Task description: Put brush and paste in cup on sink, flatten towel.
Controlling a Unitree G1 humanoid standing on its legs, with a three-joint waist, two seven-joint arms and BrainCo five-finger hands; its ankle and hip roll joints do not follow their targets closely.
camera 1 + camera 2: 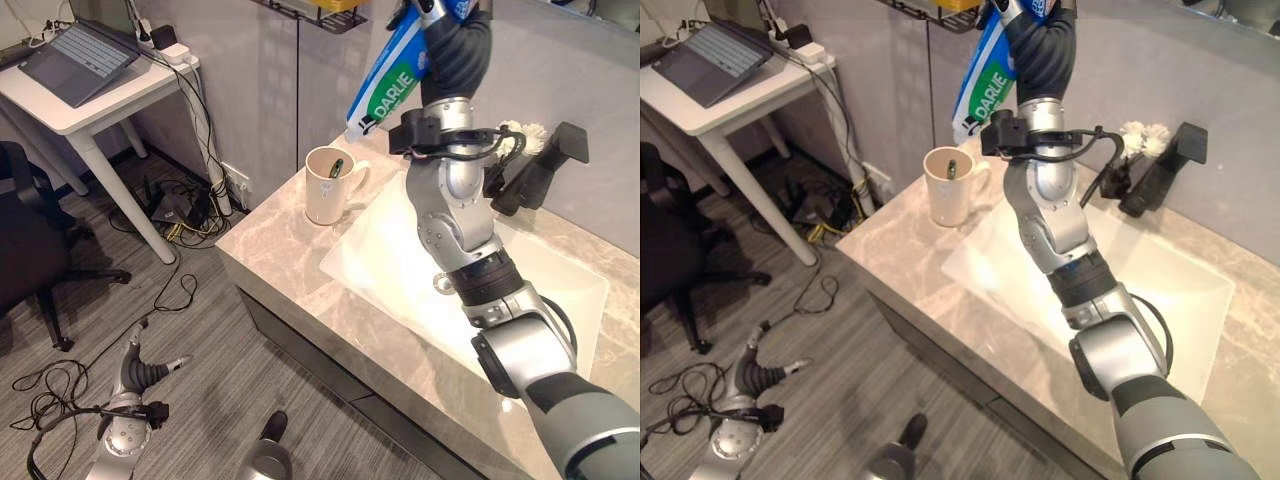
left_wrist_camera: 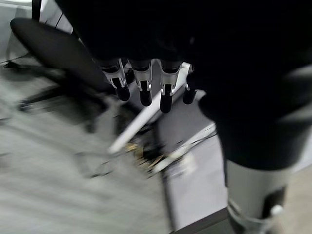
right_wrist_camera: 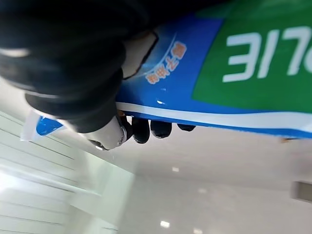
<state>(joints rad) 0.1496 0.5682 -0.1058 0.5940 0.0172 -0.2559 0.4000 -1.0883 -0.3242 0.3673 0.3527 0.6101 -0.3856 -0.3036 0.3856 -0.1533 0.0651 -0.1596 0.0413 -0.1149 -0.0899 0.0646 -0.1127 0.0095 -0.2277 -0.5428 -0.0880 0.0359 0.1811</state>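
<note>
Raised high above the counter, the right arm is seen reaching up from the lower right, its forearm nearly upright over the sink. The right hand is held at the top of the head views, and its fingers are curled round one blue, green and white toothpaste tube. The tube is gripped near its flat end and hangs slanted, its cap end pointing down towards the cup without touching it.

One cream cup with a handle is stood upright on the marble counter, just beside the sink's left corner. One dark green brush is seen leaning inside the cup, only its tip showing above the rim.

One bunch of white flowers is found at the back of the counter, next to the one black tap.

The left arm is hung low beside the counter, near the floor. The left hand is held nearly level, its fingers straight and relaxed, with nothing held.

One white desk carrying one open laptop is stood to the left, with one black office chair in front of it.
</note>
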